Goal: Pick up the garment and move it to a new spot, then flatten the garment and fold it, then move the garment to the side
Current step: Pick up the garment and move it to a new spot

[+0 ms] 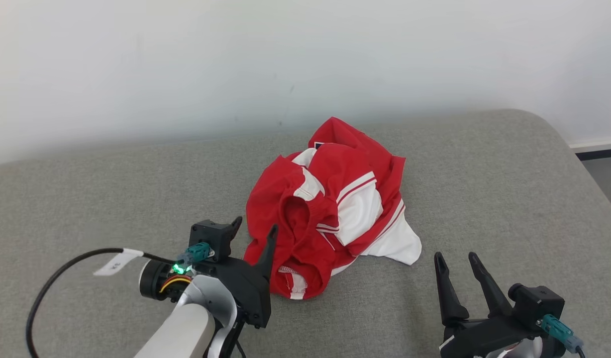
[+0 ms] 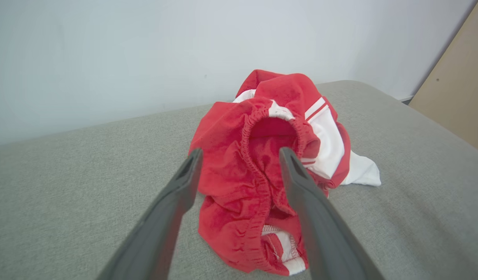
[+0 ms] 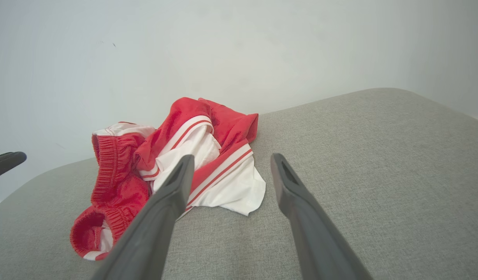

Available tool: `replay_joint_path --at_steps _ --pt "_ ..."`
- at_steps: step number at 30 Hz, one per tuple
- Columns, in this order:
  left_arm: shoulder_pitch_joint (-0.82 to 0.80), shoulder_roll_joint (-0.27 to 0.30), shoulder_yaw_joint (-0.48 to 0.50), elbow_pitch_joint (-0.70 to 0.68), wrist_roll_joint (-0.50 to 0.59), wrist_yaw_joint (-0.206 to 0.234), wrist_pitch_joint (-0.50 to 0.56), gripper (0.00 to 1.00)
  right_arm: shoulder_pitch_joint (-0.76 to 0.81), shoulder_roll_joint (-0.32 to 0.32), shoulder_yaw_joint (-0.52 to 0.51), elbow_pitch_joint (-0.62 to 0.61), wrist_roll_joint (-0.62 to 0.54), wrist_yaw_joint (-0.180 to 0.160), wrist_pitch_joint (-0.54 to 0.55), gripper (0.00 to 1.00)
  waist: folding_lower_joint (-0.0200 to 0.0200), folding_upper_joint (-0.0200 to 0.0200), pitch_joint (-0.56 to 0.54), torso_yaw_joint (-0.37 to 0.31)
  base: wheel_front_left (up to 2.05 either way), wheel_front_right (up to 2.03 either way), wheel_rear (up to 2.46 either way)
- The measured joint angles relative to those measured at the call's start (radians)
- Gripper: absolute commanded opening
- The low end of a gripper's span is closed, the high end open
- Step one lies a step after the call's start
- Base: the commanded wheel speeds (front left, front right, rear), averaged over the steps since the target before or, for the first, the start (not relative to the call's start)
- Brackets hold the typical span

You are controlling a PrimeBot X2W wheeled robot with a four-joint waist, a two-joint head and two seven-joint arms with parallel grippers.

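Garment (image 1: 330, 209) crumpled on grey cushion (image 1: 484, 174), just ahead of spread left claw (image 1: 256, 223)

Grey padded surface (image 1: 504, 169): woven fabric cover, rounded far-right corner, far edge against a pale wall (image 1: 285, 59). One item on it: red-and-white garment (image 1: 335, 209), crumpled in a heap near the middle, elastic waistband (image 1: 291, 205) bunched on its left, white flap (image 1: 397, 246) spread flat at its near right.
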Motion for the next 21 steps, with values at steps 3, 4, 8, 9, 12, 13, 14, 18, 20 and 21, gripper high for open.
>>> replay_joint_path --at_steps 3,4,8,9,12,13,14,18,20,21 --pt "0.001 0.012 0.004 -0.038 -0.002 0.014 0.025 1.0 0.001 0.0 -0.001 -0.008 -0.002 0.0 0.008 1.0 0.0 0.0 -0.003 0.005 0.0 0.0 0.0" --pt "0.001 0.015 0.005 -0.047 -0.002 0.014 0.031 1.0 0.001 0.0 0.001 -0.01 -0.002 0.0 0.009 1.0 0.0 0.0 -0.003 0.002 0.0 0.0 0.0" --pt "-0.008 0.021 0.003 -0.081 -0.002 0.02 0.061 1.0 0.001 0.0 0.006 -0.014 0.001 0.0 0.012 1.0 0.0 0.0001 0.003 -0.021 0.0 0.0 0.0" --pt "-0.014 0.024 0.003 -0.086 -0.002 0.023 0.067 1.0 0.001 0.0 0.007 -0.014 0.002 0.0 0.012 1.0 0.0 0.0001 0.006 -0.029 0.0 0.0 0.0" --pt "-0.05 0.033 -0.004 -0.094 0.004 0.024 0.097 1.0 0.001 0.0 0.002 -0.013 0.002 0.0 0.01 1.0 0.0 0.0002 0.015 -0.054 0.0 0.0 0.0" --pt "-0.065 0.033 -0.008 -0.096 0.01 0.024 0.108 1.0 0.0 0.0 0.001 -0.013 0.002 0.0 0.008 1.0 0.0 0.0001 0.018 -0.062 0.0 0.0 0.0" --pt "-0.083 0.032 -0.01 -0.097 0.011 0.023 0.116 1.0 0.0 0.0 0.002 -0.012 0.002 0.0 0.008 1.0 0.0001 0.0001 0.021 -0.07 0.0 0.0 0.0" --pt "-0.157 0.028 -0.01 -0.066 0.02 0.038 0.166 1.0 -0.006 0.0 0.012 -0.011 0.008 0.0 0.003 1.0 0.0001 0.0001 0.034 -0.105 0.0 0.0 0.0" --pt "-0.184 0.032 -0.01 -0.029 0.035 0.063 0.208 1.0 -0.007 0.0 0.017 -0.008 0.014 0.0 -0.001 1.0 0.0001 0.0001 0.041 -0.124 0.0 0.0 0.0" --pt "-0.195 0.037 -0.009 -0.008 0.039 0.073 0.232 1.0 -0.008 0.0 0.018 -0.007 0.016 0.0 -0.003 1.0 0.0001 0.0001 0.045 -0.133 0.0 0.0 0.0"
